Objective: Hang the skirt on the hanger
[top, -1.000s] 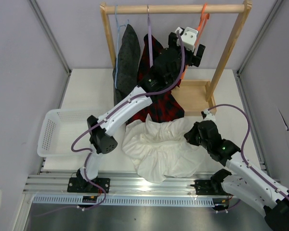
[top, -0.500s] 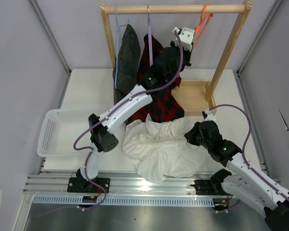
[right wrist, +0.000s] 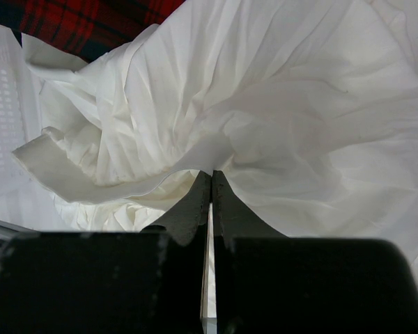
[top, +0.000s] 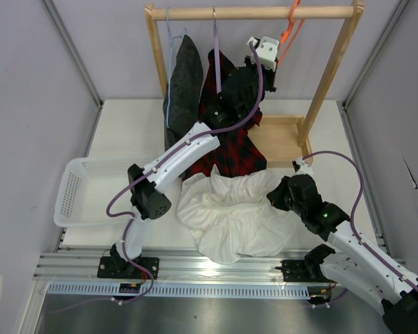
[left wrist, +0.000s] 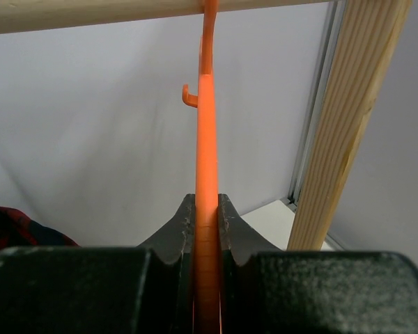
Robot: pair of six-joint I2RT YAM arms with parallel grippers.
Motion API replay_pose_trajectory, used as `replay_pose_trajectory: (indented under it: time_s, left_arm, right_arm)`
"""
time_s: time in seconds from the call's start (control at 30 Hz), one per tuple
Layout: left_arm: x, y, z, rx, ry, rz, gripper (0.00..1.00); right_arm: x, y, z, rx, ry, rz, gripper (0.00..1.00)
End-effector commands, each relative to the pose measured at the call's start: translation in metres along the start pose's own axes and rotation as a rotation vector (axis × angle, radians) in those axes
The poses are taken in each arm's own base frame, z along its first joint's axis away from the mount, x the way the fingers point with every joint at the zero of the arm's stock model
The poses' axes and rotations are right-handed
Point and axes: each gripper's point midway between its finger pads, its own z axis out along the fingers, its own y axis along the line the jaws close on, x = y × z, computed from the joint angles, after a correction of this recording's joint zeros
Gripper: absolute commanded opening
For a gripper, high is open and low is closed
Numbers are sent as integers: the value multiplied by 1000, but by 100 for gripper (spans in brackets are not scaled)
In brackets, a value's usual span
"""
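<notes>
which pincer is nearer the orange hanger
Left. The left pincer is clamped on the orange hanger; the right pincer is down pinching the white skirt, far away.

Smooth, faintly glossy plastic on the hanger (left wrist: 206,174); bare matt wood, grain visible, on the rack post (left wrist: 341,139); thin, creased matt cloth for the skirt (right wrist: 285,104).

A pale white surface (top: 125,132) carries a white mesh basket (top: 70,195) at its left edge. A crumpled white skirt (top: 230,212) lies heaped near the front middle. Behind it, a red-black plaid shirt (top: 237,153) trails its lower end onto the surface, just beside the flat wooden base (top: 282,139) of a clothes rack.
</notes>
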Motion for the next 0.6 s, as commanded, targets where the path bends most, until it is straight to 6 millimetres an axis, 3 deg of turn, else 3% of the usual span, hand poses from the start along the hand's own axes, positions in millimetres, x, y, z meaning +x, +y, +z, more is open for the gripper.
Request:
replay_pose_trajectory:
  time_s: [0.0, 0.2, 0.23, 0.27, 0.3, 0.4, 0.43, 0.57]
  left_arm:
    - [-77, 12, -9, -31, -197, -43, 0]
    - [-92, 14, -16, -20, -207, -45, 0]
    - [-82, 13, -16, -14, -183, -36, 0]
    - [-91, 14, -20, -9, -193, -39, 0]
    - [-76, 11, -20, 0, -161, -28, 0]
    - [-84, 10, -29, 24, -183, -30, 0]
    - [-77, 10, -29, 26, -173, -25, 0]
    - [-80, 10, -30, 27, -184, -17, 0]
  right_arm:
    - [-18, 13, -5, -36, -50, -3, 0]
    - [-20, 13, -5, -36, -54, -7, 0]
    - [-21, 13, -5, -34, -53, -7, 0]
    - [-20, 12, -4, -34, -51, -8, 0]
    - [-19, 12, -4, -34, -47, -8, 0]
    - [-19, 13, -3, -37, -46, -7, 0]
    - [-18, 12, -2, -33, -46, -5, 0]
    - [-18, 12, -2, -36, -43, -2, 0]
